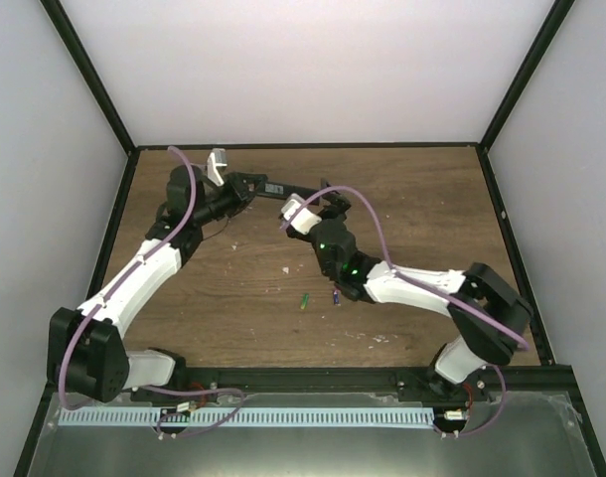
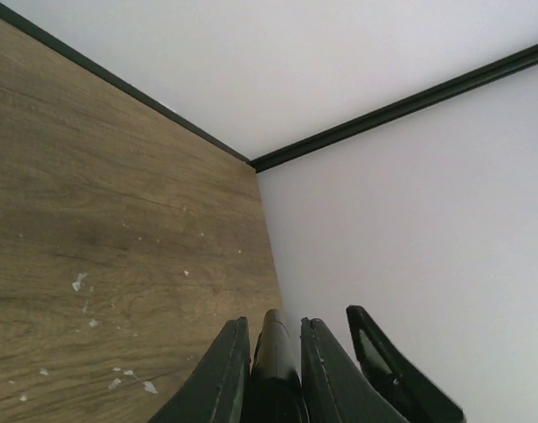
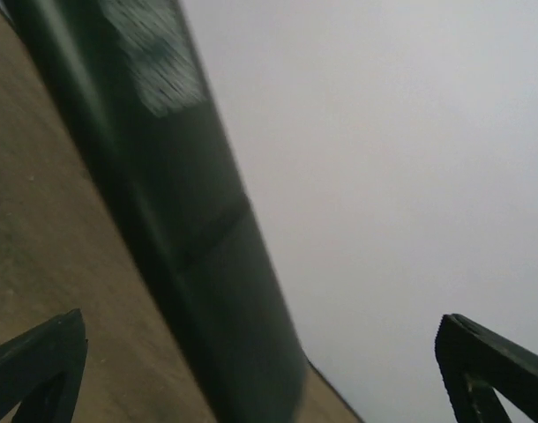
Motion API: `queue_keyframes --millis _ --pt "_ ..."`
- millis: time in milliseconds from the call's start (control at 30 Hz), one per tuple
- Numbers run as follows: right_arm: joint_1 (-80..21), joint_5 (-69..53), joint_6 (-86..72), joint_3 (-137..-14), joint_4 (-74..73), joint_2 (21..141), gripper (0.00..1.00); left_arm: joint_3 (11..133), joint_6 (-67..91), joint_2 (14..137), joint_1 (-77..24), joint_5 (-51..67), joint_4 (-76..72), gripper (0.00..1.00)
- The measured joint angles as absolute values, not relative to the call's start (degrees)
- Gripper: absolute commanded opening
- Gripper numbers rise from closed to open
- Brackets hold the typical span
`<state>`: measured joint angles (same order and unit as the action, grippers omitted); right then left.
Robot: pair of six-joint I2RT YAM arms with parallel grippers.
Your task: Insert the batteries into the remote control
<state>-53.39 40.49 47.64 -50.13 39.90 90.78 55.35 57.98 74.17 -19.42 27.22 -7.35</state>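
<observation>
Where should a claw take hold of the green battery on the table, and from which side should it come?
Probably across the middle of the green battery, coming straight down from above. It is a slim cylinder lying flat on the table, so only its long sides are free. The purple battery lies apart to its right, leaving room.

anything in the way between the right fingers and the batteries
Nothing visible. The right fingers stand open by the remote; the green battery and purple battery lie on the table, beside the right arm.
</observation>
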Motion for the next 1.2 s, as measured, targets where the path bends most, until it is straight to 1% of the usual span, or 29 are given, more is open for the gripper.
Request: queue_keyframes --millis 133,233,400,500,633,800,900,1033,1133,1200 --pt "-49.41 31.68 37.56 -50.17 26.92 85.12 1.00 55.35 54.57 75.70 -14.72 33.45 -8.10 0.00" --pt "-45.65 22.35 31.07 -49.82 19.35 80.29 1.00 55.61 50.00 76.73 -11.60 39.03 -7.20 0.00" --pt "-41.65 8.19 26.85 -46.81 14.02 73.10 1.00 58.39 40.80 78.65 -10.37 48.16 -2.33 0.00" --pt "-40.27 -0.91 26.44 -44.84 10.72 71.26 1.00 59.72 36.99 79.72 -10.39 53.74 -0.69 0.00" --pt "-40.03 -7.68 26.50 -44.75 6.98 71.40 1.00 60.34 34.22 80.60 -10.39 58.89 0.08 0.00" --pt "-39.92 -11.20 26.50 -43.97 6.79 71.37 0.99 60.69 32.45 81.65 -10.39 63.46 0.71 0.00" --pt "-39.92 -12.53 26.85 -43.77 6.70 71.50 0.92 60.88 31.57 82.24 -10.39 65.19 1.34 0.00" --pt "-39.90 -14.31 27.53 -43.79 6.33 72.23 0.76 61.67 29.28 82.48 -10.39 66.41 3.81 0.00" --pt "-39.86 -15.38 27.79 -44.16 4.89 73.19 0.68 62.96 26.89 82.48 -10.39 66.59 6.20 0.00" --pt "-39.86 -15.88 27.90 -44.62 4.21 73.73 0.66 63.72 25.67 82.48 -10.39 66.57 7.57 0.00"
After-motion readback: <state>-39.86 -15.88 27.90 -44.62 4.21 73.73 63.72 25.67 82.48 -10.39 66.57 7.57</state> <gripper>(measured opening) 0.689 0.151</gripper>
